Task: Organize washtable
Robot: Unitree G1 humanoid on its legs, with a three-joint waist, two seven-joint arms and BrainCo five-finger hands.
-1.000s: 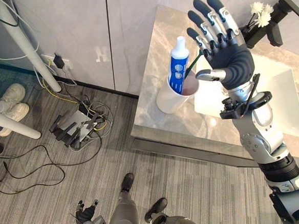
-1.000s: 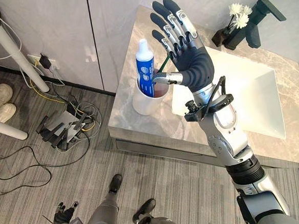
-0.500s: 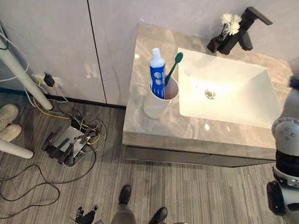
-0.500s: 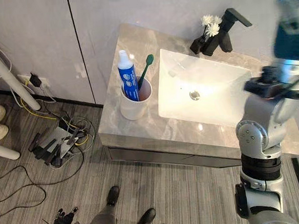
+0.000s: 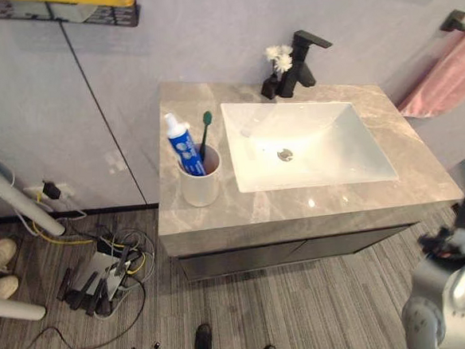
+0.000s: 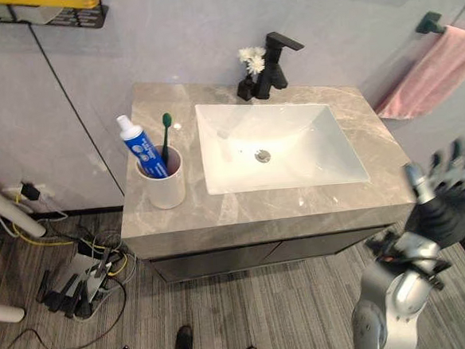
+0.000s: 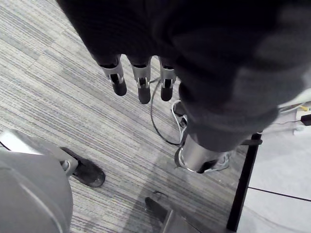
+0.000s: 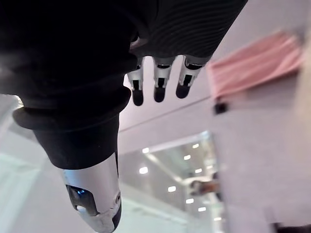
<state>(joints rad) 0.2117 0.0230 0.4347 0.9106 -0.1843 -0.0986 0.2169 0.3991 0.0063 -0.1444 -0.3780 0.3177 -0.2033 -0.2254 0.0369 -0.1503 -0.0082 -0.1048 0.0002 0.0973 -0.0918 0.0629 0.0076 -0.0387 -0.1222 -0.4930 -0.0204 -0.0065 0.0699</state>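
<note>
Marble-veined grey tabletop (image 6: 243,210) carries a round white cup (image 6: 166,183) at its left, just beside the rectangular white sink (image 6: 217,183). A blue toothpaste tube (image 6: 137,145) and a green toothbrush (image 6: 166,123) stand in it. I see my right hand (image 6: 446,203) off the right edge, fingers spread and holding nothing. My left hand (image 7: 142,80) hangs with fingers straight over the striped floor (image 7: 48,97).

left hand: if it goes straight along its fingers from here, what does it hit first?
Most likely the floor. The left hand hangs with straight fingers aimed down at the grey striped floor, with nothing between fingertips and floor in the wrist view. Depth there is unclear.
</note>
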